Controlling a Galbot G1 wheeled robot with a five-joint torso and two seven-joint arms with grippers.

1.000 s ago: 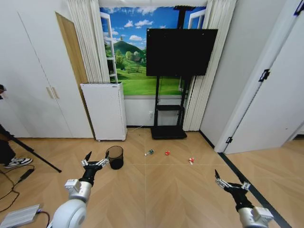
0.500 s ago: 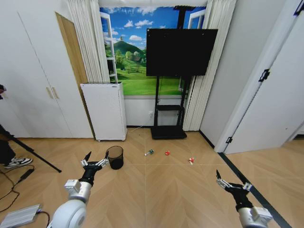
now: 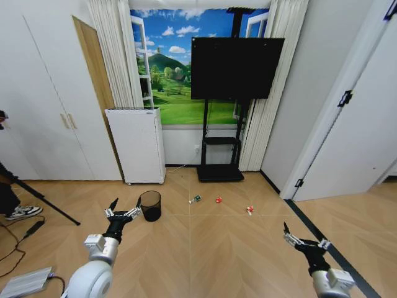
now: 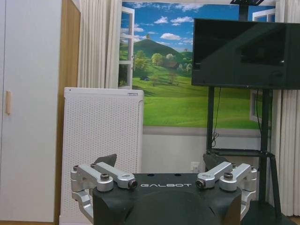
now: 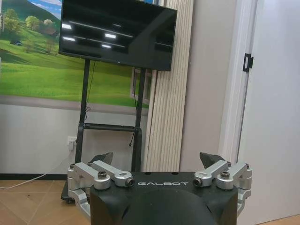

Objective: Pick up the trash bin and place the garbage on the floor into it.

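Observation:
The small black mesh trash bin (image 3: 150, 205) stands upright on the herringbone floor (image 3: 211, 248), just in front of a white perforated appliance. The garbage lies to its right in a row: a clear bottle with a green label (image 3: 195, 199), a red lump (image 3: 218, 200) and a red-and-white wrapper (image 3: 249, 210). My left gripper (image 3: 123, 212) hovers open just short of the bin, to its left. My right gripper (image 3: 304, 241) is open low at the right, well short of the wrapper. In the wrist views, both the left gripper (image 4: 160, 165) and the right gripper (image 5: 156, 161) show spread fingers holding nothing.
A tall white perforated appliance (image 3: 136, 144) stands against the wall behind the bin. A black TV (image 3: 237, 59) on a stand (image 3: 220, 172) is behind the litter. A tripod leg (image 3: 43, 200), cables and a person's shoe (image 3: 23, 212) are at the left. A door (image 3: 353, 130) is on the right.
My right gripper has dropped slightly lower in the head view. The left gripper, the bin and the litter have not moved.

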